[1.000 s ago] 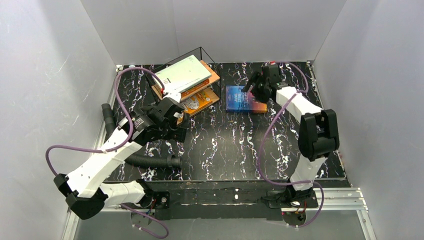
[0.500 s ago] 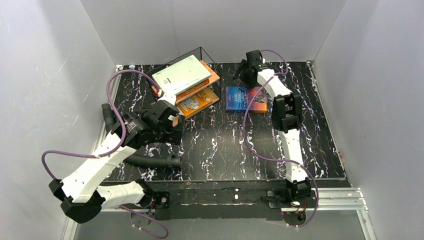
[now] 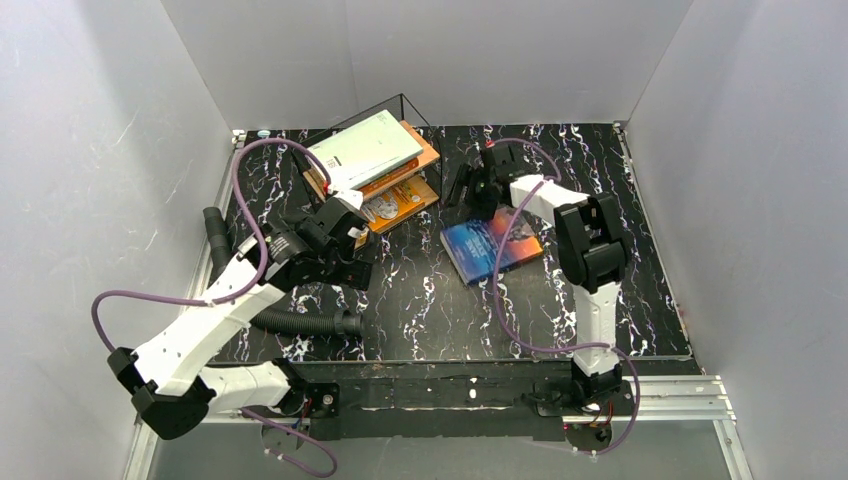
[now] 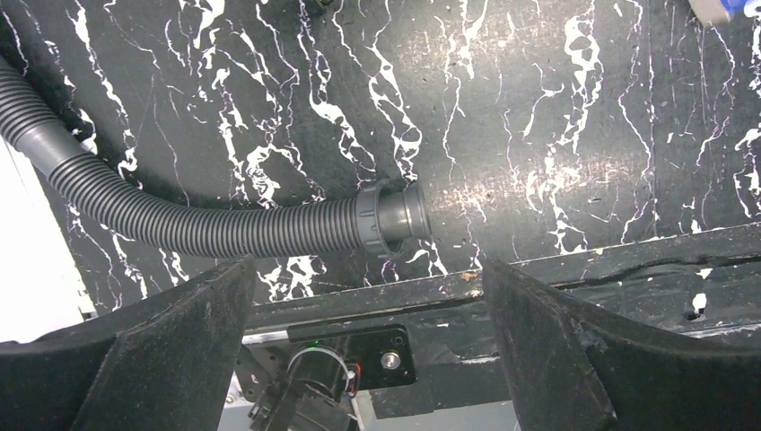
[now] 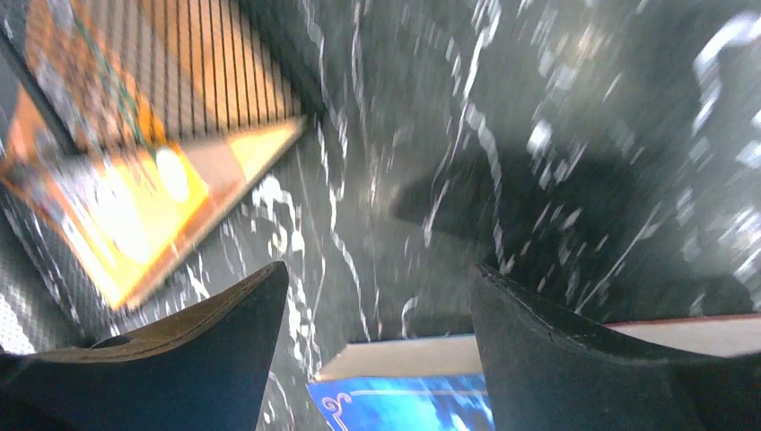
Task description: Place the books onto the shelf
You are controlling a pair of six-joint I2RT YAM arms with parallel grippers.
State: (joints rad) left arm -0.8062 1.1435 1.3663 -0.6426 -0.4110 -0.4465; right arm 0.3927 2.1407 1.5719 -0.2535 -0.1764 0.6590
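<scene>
One book is waiting: the blue sunset book [image 3: 492, 247] is lying flat on the table [image 3: 430, 290] near the shelf [image 3: 430, 152], which is holding the others. Right gripper [image 5: 377, 269] is hovering beside it, left gripper [image 4: 366, 269] hanging apart, both gaping empty.

Table [image 3: 430, 300]: black marbled top, smooth, with a faint sheen. At ten o'clock, shelf [image 3: 428, 152]: thin black wire, brown wood boards. Pale book [image 3: 365, 150] on it: matt cover. Blue book [image 3: 490, 248], toward three o'clock: glossy cover, paper edge. Hose [image 4: 224, 229], eight o'clock: ribbed grey matt plastic. Left gripper [image 4: 365, 269] fingers [image 4: 135, 350]: grainy matt black
</scene>
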